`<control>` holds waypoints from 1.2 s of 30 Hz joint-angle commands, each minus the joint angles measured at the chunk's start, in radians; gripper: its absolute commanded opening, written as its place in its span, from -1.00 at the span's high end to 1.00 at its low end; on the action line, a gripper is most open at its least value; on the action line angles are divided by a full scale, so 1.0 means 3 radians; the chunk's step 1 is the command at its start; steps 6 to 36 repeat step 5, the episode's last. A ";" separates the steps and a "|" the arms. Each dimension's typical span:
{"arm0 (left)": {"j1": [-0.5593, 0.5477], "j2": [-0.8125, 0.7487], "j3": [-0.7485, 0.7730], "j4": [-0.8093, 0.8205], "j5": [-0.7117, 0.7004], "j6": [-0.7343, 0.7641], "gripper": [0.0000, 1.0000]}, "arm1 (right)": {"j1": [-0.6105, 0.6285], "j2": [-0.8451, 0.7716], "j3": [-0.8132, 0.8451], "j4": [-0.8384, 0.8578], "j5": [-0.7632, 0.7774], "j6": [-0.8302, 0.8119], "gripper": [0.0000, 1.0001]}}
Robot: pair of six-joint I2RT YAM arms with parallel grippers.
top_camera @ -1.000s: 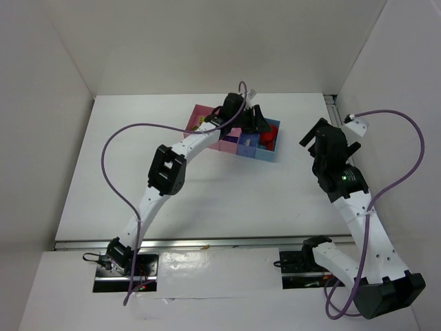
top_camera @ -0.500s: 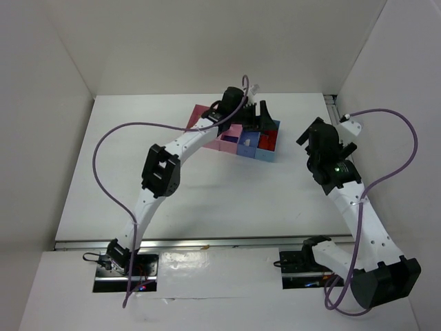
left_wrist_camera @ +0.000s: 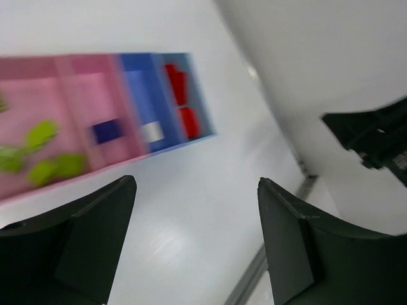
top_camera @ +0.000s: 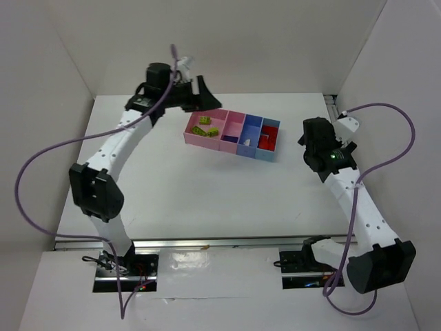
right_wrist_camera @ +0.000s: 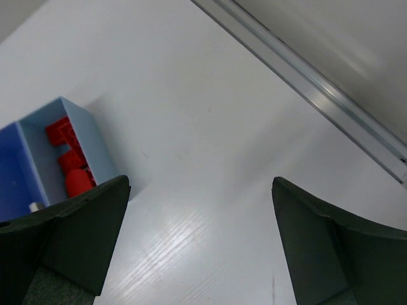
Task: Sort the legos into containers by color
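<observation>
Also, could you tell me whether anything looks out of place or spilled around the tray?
Nothing stands out. The tray sits slightly askew to the table's edges, but each colour has its own compartment: lime-green bricks, a dark blue brick, a cream brick, red bricks. I see no brick outside it.

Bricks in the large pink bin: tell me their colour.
The bricks are lime-green, clearest in the top external view.

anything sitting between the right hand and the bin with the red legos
Nothing visible does. In the right wrist view only bare table lies between the open right hand and the light-blue bin holding the red legos. The left hand is off beyond the pink bin, outside that gap.
</observation>
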 commanded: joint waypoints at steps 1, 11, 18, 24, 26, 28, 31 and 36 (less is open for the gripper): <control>0.0438 -0.0303 -0.0447 -0.0217 0.0036 0.0256 -0.76 | -0.0019 0.0145 0.0113 -0.0317 0.0162 0.0171 -1.00; 0.0704 -0.0594 -0.0709 -0.0380 -0.0127 0.0379 -0.76 | -0.0019 0.0232 0.0078 -0.0347 0.0096 0.0237 -1.00; 0.0704 -0.0594 -0.0709 -0.0380 -0.0127 0.0379 -0.76 | -0.0019 0.0232 0.0078 -0.0347 0.0096 0.0237 -1.00; 0.0704 -0.0594 -0.0709 -0.0380 -0.0127 0.0379 -0.76 | -0.0019 0.0232 0.0078 -0.0347 0.0096 0.0237 -1.00; 0.0704 -0.0594 -0.0709 -0.0380 -0.0127 0.0379 -0.76 | -0.0019 0.0232 0.0078 -0.0347 0.0096 0.0237 -1.00; 0.0704 -0.0594 -0.0709 -0.0380 -0.0127 0.0379 -0.76 | -0.0019 0.0232 0.0078 -0.0347 0.0096 0.0237 -1.00; 0.0704 -0.0594 -0.0709 -0.0380 -0.0127 0.0379 -0.76 | -0.0019 0.0232 0.0078 -0.0347 0.0096 0.0237 -1.00; 0.0704 -0.0594 -0.0709 -0.0380 -0.0127 0.0379 -0.76 | -0.0019 0.0232 0.0078 -0.0347 0.0096 0.0237 -1.00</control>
